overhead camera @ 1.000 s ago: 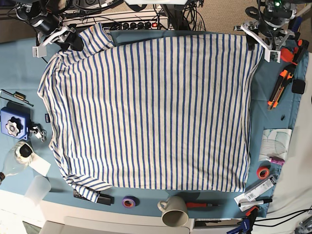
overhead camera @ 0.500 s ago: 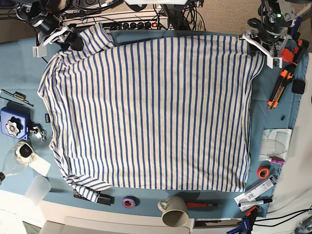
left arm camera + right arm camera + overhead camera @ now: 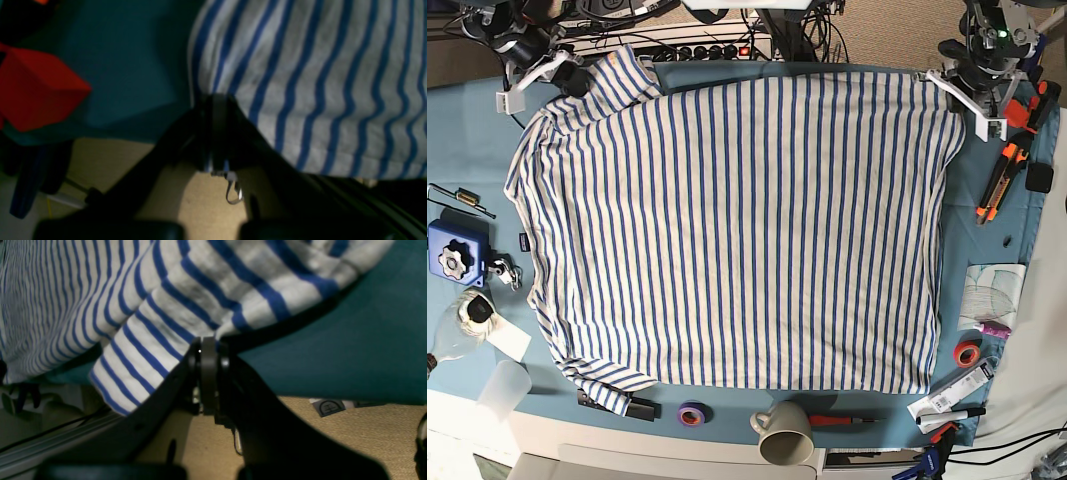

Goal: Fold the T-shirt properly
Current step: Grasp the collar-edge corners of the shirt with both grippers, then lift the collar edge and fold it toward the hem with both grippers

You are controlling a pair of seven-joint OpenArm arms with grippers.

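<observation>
Currently, the T-shirt [image 3: 737, 230] is lying flat across the bench [image 3: 987, 240], its stripes running away from the arms. The left hand [image 3: 215, 100] is pinching the near edge at one corner; the right hand [image 3: 208, 343] is closing on the bunched opposite corner. Each is sitting nearest its own corner.

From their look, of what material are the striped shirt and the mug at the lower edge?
T-shirt: soft matte woven or knitted cloth, probably cotton; it creases and droops in folds.
Mug: probably glazed ceramic, given its smooth, pale body; painted metal remains possible.
</observation>
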